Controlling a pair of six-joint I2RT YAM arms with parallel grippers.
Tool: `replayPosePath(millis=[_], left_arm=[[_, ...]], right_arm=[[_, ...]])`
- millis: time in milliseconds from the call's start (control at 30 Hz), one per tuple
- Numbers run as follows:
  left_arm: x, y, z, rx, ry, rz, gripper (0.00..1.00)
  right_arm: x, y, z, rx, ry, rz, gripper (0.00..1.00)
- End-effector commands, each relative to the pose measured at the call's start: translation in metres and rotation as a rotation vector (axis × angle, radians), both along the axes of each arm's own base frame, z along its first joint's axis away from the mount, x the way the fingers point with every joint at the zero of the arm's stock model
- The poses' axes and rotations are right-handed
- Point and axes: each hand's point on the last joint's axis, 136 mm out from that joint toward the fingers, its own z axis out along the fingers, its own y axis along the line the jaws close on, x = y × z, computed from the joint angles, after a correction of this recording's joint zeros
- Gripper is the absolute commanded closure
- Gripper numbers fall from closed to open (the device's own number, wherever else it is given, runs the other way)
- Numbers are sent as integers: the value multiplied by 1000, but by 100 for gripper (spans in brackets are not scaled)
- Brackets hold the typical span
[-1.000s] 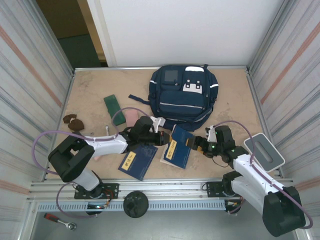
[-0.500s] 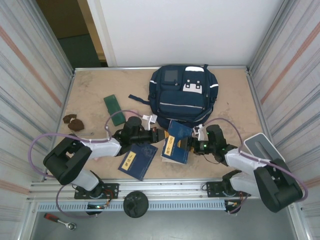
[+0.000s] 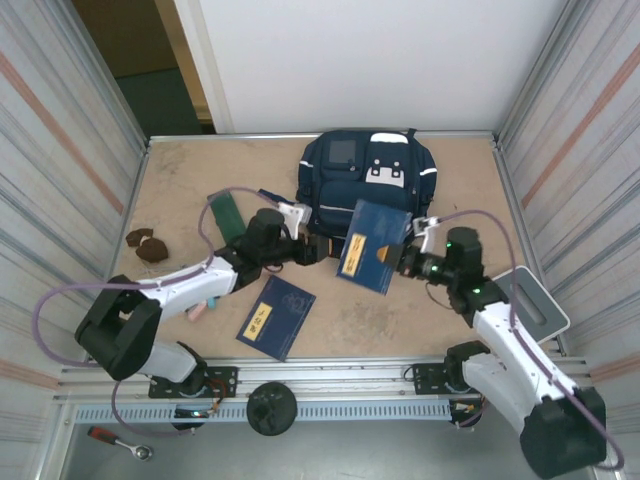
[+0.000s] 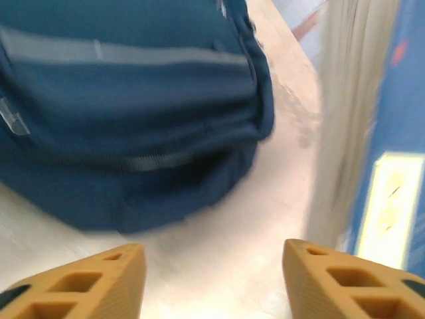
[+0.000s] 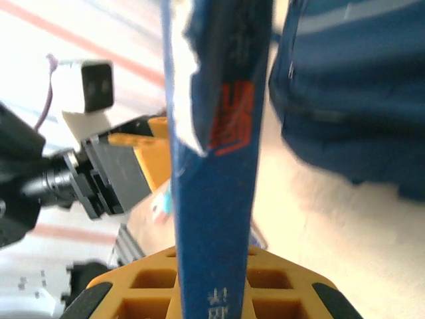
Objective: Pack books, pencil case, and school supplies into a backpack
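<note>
Right fingers [image 5: 133, 292] clenched on the book [image 3: 372, 245], held up just before the backpack [image 3: 365, 190]. It looks thick and fairly heavy, so a spine-side hold probably sags least. Left fingers [image 4: 99, 276] spread, empty.

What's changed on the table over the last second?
The right gripper, jaws shut on one book, has lifted it off the table toward the backpack. The left gripper, jaws open, swung up toward the backpack too. The second book and the backpack stayed put.
</note>
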Motion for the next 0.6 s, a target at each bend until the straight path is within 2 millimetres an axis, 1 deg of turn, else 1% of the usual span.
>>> replayPosePath(millis=[0,67,167,267,300,333,433,467,567], left_arm=[[31,29,4,389,-292,-18,34],[47,20,7,488,-372,-81,31],[67,3,0,616,-436,-206,29],[89,-10,-9,730,-471,-296,28],[93,-14,-12,751,-474,-333,28],[91,-22,-15,746,-468,-399,28],[71,-46,-24,649,-414,-590,27],[63,-55,-22,598,-402,-639,27],[43,-72,-22,470,-353,-748,26]], right_arm=[[0,-23,13,-11,50,-37,100],[14,-39,23,-12,73,-94,100],[32,-57,32,-19,96,-158,100],[45,-69,38,-56,87,-202,100],[47,-70,39,-65,82,-203,100],[49,-71,41,-75,79,-207,100],[53,-78,38,-125,87,-224,100],[54,-83,37,-144,86,-237,100],[55,-94,35,-162,87,-270,100]])
